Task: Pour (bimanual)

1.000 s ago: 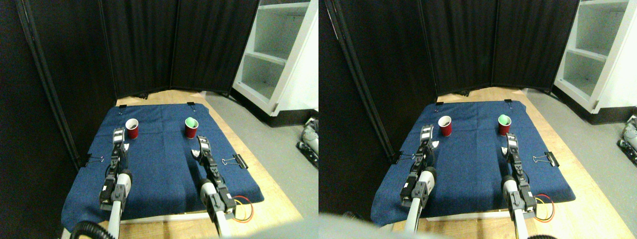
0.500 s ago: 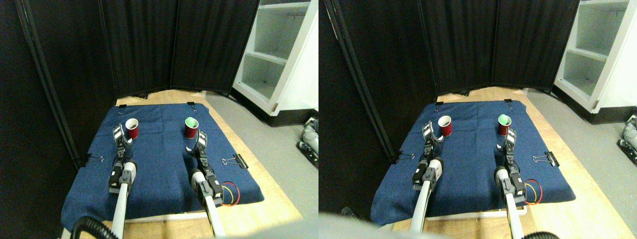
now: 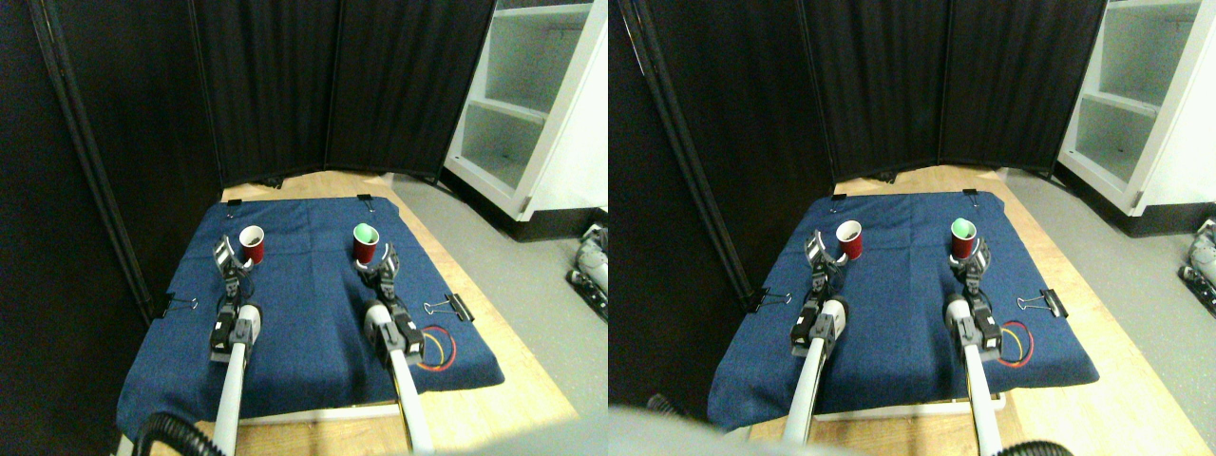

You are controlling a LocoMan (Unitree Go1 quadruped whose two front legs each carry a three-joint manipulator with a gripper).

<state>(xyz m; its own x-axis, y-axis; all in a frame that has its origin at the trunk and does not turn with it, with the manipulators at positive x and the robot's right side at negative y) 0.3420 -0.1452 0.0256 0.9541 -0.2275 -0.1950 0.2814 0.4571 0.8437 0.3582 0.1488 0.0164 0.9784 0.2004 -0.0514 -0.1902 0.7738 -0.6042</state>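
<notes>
Red paper or thin plastic, by the look: two small cups standing upright on the blue cloth [image 3: 313, 313] covering the desk. Left cup [image 3: 252, 244], white inside, near the cloth's far left corner. Right cup [image 3: 366, 242], green inside, level with it and well apart to the right; contents not visible.

Left claw [image 3: 228, 258] just beside the left cup, at its near-left side; spread or pressed together, cannot tell. Right claw [image 3: 380, 264] at the near side of the right cup, seemingly touching or just beside its base; state likewise impossible to tell at this size.

Likely very light, thin-walled, easy to crush or tip. Best taken across the mid-wall, below the rim, with gentle pressure. Smooth tapered sides, so some risk of slipping upward out of a pinch. Soft cloth underneath, so some risk of a nudged cup toppling instead of sliding.
</notes>
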